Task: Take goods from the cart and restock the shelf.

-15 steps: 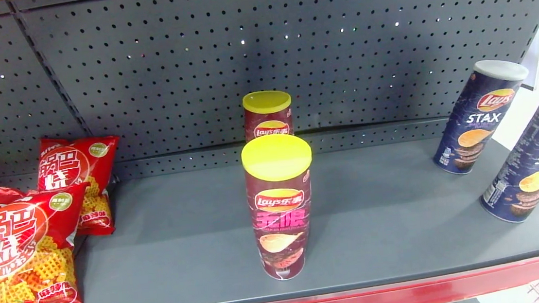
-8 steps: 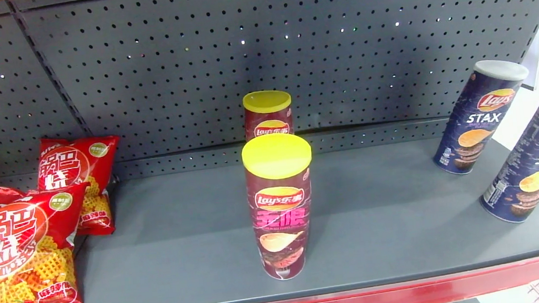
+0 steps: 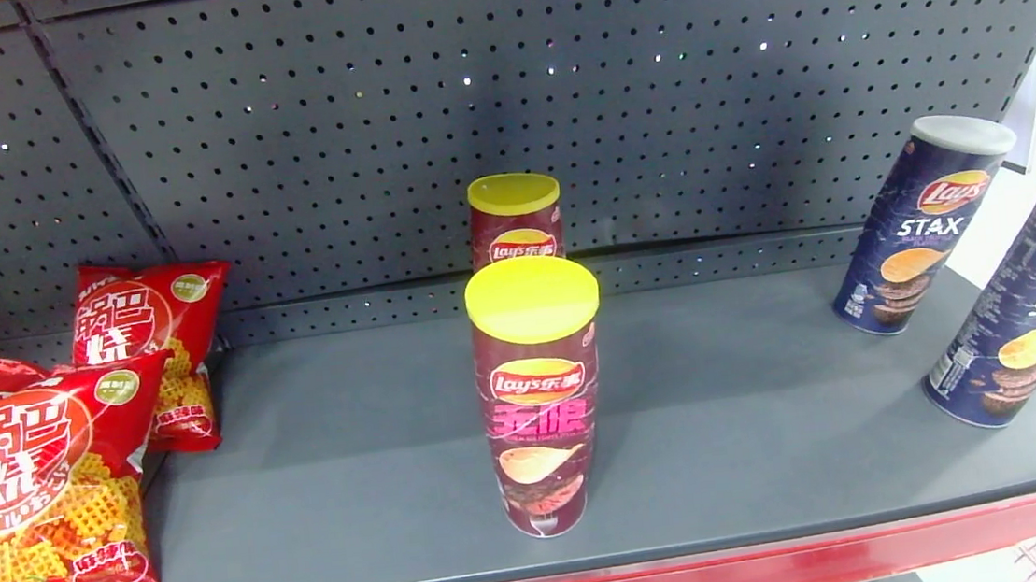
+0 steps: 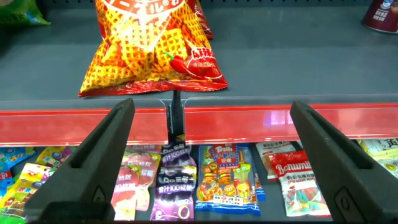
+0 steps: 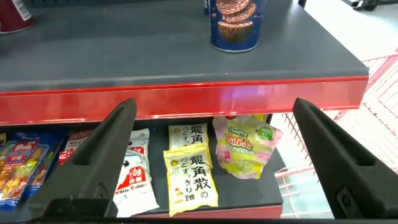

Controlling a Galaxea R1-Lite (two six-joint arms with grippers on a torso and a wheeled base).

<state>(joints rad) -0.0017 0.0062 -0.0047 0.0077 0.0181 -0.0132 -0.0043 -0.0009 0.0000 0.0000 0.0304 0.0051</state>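
Your left gripper (image 4: 211,106) hangs with its jaws spread wide and nothing between them. It sits just in front of the shelf's red lip (image 4: 249,121), facing the near red snack bag (image 4: 152,43). On the shelf (image 3: 356,474) that bag lies at the far left, with a second one behind it. Two maroon canisters (image 3: 539,402) stand upright in the middle, one behind the other, and two navy canisters (image 3: 920,228) stand at the right end. Your right gripper (image 5: 214,102) is likewise wide apart and empty, low before the lip and near the nearer navy canister. The red wire mesh (image 5: 385,68) at the right is probably the cart, so the goods to restock are likely there, with none in hand yet.

As I judge it, the step is fetching.
- Draw both arms straight back from the lip before you turn, so a finger does not catch it.
- Use the right arm, which is closest to the mesh.
- Take a canister round its middle and keep it upright.
- Set it on a bare stretch of shelf either side of the maroon pair, in line with its own kind and well apart from neighbours that could topple.
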